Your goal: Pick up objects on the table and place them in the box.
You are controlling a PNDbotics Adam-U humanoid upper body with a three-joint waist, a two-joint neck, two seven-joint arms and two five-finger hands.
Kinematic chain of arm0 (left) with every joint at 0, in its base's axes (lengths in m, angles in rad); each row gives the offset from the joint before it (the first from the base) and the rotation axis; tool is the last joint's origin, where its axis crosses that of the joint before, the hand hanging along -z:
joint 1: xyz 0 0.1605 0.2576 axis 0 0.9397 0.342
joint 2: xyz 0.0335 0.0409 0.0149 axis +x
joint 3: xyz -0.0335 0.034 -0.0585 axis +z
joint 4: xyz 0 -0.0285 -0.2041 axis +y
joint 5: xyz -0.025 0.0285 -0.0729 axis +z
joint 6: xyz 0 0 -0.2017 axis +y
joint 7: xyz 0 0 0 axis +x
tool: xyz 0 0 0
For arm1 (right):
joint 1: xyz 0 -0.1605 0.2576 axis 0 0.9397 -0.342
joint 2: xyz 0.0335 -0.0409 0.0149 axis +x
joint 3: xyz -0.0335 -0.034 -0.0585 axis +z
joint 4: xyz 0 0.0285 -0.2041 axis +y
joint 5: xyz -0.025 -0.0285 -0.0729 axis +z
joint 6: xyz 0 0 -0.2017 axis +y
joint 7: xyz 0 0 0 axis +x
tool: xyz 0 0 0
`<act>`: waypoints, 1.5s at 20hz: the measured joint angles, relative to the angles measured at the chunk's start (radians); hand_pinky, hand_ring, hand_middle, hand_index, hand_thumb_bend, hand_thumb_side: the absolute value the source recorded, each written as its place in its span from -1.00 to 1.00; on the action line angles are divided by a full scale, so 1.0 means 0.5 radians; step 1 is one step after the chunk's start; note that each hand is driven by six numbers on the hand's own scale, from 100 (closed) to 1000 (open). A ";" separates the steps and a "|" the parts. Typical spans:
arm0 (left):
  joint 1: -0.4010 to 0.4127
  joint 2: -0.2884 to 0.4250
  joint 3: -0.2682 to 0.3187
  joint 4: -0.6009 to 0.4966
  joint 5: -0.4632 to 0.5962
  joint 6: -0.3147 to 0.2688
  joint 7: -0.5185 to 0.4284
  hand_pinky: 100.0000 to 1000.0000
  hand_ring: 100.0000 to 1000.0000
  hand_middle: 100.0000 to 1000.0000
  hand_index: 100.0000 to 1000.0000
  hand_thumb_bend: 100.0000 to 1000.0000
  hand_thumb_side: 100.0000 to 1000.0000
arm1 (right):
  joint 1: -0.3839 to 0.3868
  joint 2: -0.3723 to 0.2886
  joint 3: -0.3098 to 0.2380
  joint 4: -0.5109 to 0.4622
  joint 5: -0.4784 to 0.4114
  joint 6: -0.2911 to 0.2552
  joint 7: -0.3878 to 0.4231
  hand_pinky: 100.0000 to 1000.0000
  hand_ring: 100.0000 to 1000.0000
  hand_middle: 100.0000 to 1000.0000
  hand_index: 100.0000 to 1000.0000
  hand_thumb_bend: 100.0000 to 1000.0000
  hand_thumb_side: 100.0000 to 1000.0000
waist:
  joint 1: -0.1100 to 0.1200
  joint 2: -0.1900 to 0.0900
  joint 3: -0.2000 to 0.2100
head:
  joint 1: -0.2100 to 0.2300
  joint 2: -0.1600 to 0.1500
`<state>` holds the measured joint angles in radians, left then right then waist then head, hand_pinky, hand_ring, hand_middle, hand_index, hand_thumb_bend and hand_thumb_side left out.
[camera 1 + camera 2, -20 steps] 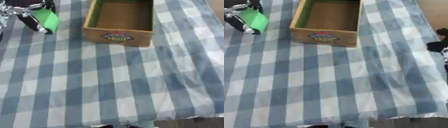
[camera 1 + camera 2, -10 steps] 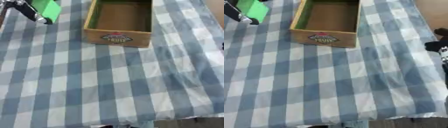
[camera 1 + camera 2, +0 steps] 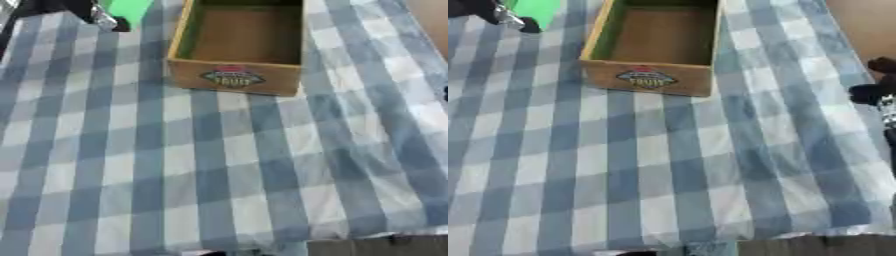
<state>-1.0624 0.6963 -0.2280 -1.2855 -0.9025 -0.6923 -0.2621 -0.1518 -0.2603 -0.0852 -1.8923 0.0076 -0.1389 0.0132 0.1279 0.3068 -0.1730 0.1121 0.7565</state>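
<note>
left hand (image 3: 83, 9): fingers grasping green object (image 3: 129, 8), left of box (image 3: 238, 47)
right hand (image 3: 874, 85): right edge, fingers state unclear

box (image 3: 234, 77) far centre on table (image 3: 219, 175) | left hand (image 3: 66, 9) left of box

Table (image 3: 219, 165) covered by blue-white-grey checked cloth (image 3: 658, 165), slightly creased toward right side. Tan floor (image 3: 859, 25) seen beyond table's right edge, upper right. Cloth's near edge shown at bottom, dark strip (image 3: 385, 246) below it. Light soft, even.
</note>
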 measured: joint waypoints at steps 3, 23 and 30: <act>-0.039 -0.067 -0.025 -0.011 0.040 -0.015 -0.041 0.04 -0.19 -0.23 0.18 0.00 -0.70 | -0.001 0.000 0.011 0.000 -0.001 -0.002 0.010 0.30 0.26 0.58 0.65 -1.00 0.29 | 0.004 -0.001 -0.012 | 0.007 0.000; -0.154 -0.538 -0.055 0.250 -0.184 -0.072 0.003 0.11 -0.16 -0.20 0.24 -0.26 -0.77 | -0.057 0.002 0.086 0.010 -0.039 -0.001 0.097 0.30 0.26 0.58 0.65 -1.00 0.29 | 0.025 0.035 -0.166 | 0.101 -0.006; -0.144 -0.640 -0.061 0.332 -0.352 -0.080 0.097 0.16 -0.12 -0.15 0.28 -0.21 -0.74 | -0.066 0.018 0.097 0.011 -0.050 -0.001 0.111 0.30 0.26 0.58 0.65 -1.00 0.29 | 0.024 0.052 -0.184 | 0.124 -0.022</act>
<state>-1.1347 0.3764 -0.2586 -1.1196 -1.0782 -0.7325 -0.2136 -0.1850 -0.2515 -0.0367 -1.8867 -0.0176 -0.1393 0.0686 0.1400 0.3329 -0.2651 0.1739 0.7453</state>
